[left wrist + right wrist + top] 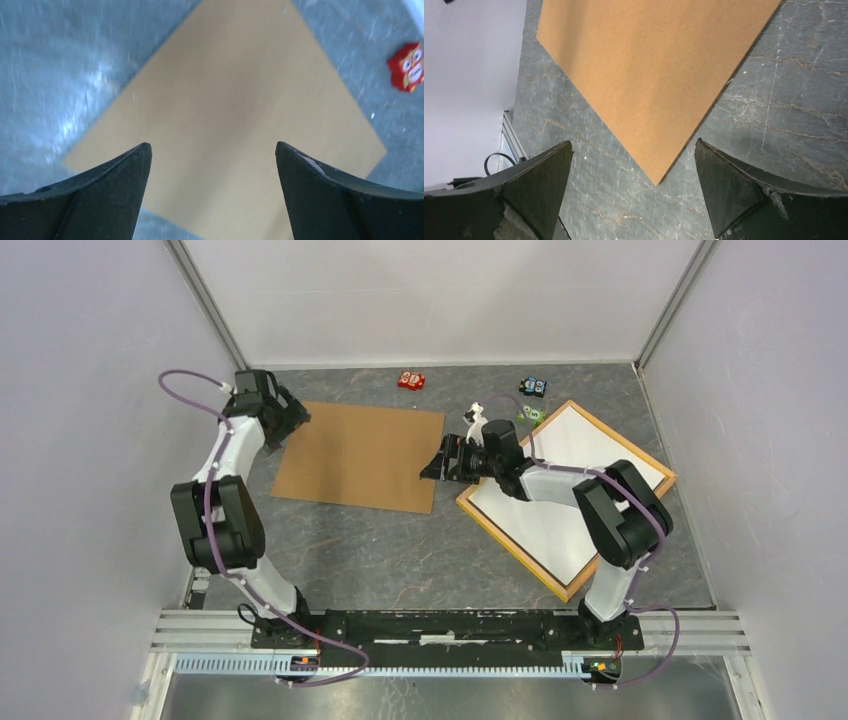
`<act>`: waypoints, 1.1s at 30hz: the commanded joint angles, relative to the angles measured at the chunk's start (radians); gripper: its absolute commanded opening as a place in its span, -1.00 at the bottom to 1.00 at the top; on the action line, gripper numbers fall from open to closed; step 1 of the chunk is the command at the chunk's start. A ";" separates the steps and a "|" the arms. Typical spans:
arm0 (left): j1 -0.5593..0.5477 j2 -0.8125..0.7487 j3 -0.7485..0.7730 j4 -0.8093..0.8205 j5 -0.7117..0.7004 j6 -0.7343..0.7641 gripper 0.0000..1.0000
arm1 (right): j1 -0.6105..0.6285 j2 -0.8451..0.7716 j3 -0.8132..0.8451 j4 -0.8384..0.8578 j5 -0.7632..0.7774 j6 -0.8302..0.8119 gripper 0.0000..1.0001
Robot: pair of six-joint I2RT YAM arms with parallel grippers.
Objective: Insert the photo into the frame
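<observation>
The frame [655, 466] of yellow-orange wood lies tilted on the right of the table. A white sheet [560, 505] fills it, which I take for the photo with its plain back up; no print shows. The brown backing board [360, 455] lies to its left. My left gripper [292, 420] is open and empty over the board's far left corner; the left wrist view shows the board [235, 110] between the open fingers [115, 190]. My right gripper [435, 468] is open and empty at the board's near right corner [656, 182], left of the frame.
A red owl toy [411, 379] sits at the back, and also shows in the left wrist view [407, 65]. A small dark toy [533, 387] and a green piece [530, 413] lie near the frame's far corner. Walls enclose the table.
</observation>
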 commanded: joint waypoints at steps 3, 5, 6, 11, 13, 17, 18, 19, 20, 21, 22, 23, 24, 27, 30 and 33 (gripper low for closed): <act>0.061 0.265 0.292 -0.084 -0.035 0.179 1.00 | -0.001 0.087 0.070 0.053 0.050 0.068 0.96; 0.070 0.327 0.361 -0.111 -0.015 0.193 1.00 | -0.003 0.112 0.087 0.054 0.043 0.069 0.96; 0.072 0.345 0.380 -0.110 -0.021 0.203 1.00 | -0.005 0.122 0.093 0.056 0.043 0.070 0.96; 0.087 0.430 0.454 -0.118 -0.037 0.222 1.00 | -0.016 0.151 0.087 0.089 0.028 0.083 0.96; 0.095 0.478 0.493 -0.160 -0.047 0.211 1.00 | -0.018 0.161 0.085 0.099 0.029 0.083 0.96; 0.100 0.524 0.498 -0.175 0.013 0.187 1.00 | -0.016 0.187 0.085 0.124 0.031 0.099 0.96; 0.102 0.533 0.497 -0.175 0.013 0.181 1.00 | -0.016 0.194 0.084 0.125 0.033 0.104 0.96; 0.105 0.543 0.500 -0.178 0.013 0.176 1.00 | -0.015 0.198 0.085 0.128 0.036 0.107 0.96; 0.106 0.552 0.504 -0.188 0.013 0.173 1.00 | -0.014 0.202 0.085 0.132 0.036 0.108 0.95; 0.108 0.559 0.507 -0.195 0.037 0.172 1.00 | -0.011 0.203 0.086 0.131 0.040 0.109 0.95; 0.110 0.565 0.507 -0.205 0.038 0.165 1.00 | -0.008 0.204 0.085 0.131 0.046 0.110 0.95; 0.112 0.570 0.509 -0.221 0.044 0.156 1.00 | -0.004 0.207 0.090 0.131 0.048 0.109 0.95; 0.114 0.572 0.505 -0.230 0.063 0.145 1.00 | 0.000 0.210 0.094 0.133 0.048 0.114 0.95; 0.113 0.564 0.472 -0.237 0.125 0.116 1.00 | 0.011 0.220 0.107 0.136 0.055 0.127 0.95; 0.116 0.545 0.419 -0.223 0.185 0.089 1.00 | 0.023 0.236 0.128 0.154 0.044 0.154 0.95; 0.115 0.525 0.380 -0.215 0.223 0.075 1.00 | 0.030 0.236 0.140 0.205 0.020 0.205 0.94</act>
